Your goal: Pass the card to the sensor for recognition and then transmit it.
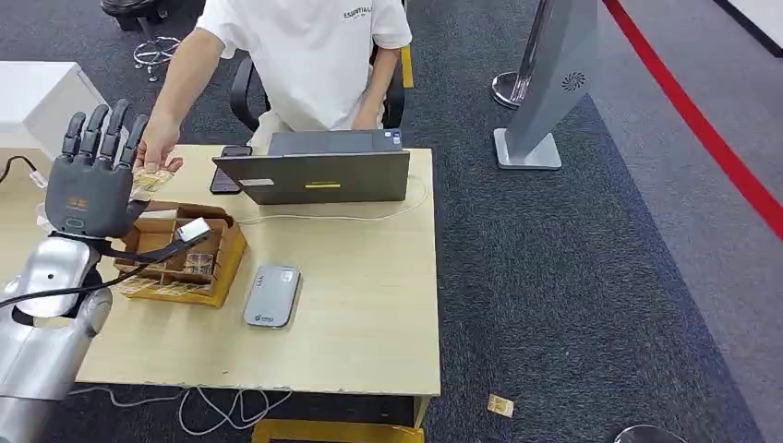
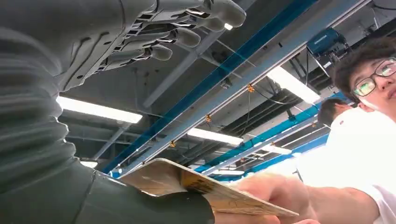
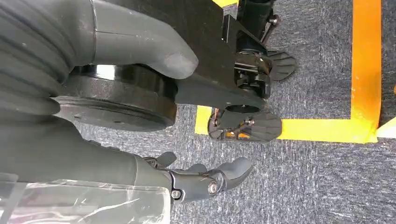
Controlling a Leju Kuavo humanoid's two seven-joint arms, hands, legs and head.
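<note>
A light wooden surface (image 1: 369, 314) stands on dark grey carpet (image 1: 572, 305), with white cables (image 1: 222, 406) hanging below its front edge and a black office chair (image 1: 245, 88) behind it. A red stripe (image 1: 702, 129) crosses the floor at the far right, near a grey stand (image 1: 554, 83) on a flat base — on the carpet by the robot's feet runs yellow tape (image 3: 364, 84). Overhead, long tube lights (image 2: 98, 110) glow among blue beams (image 2: 243, 56) and grey ceiling panels.
</note>
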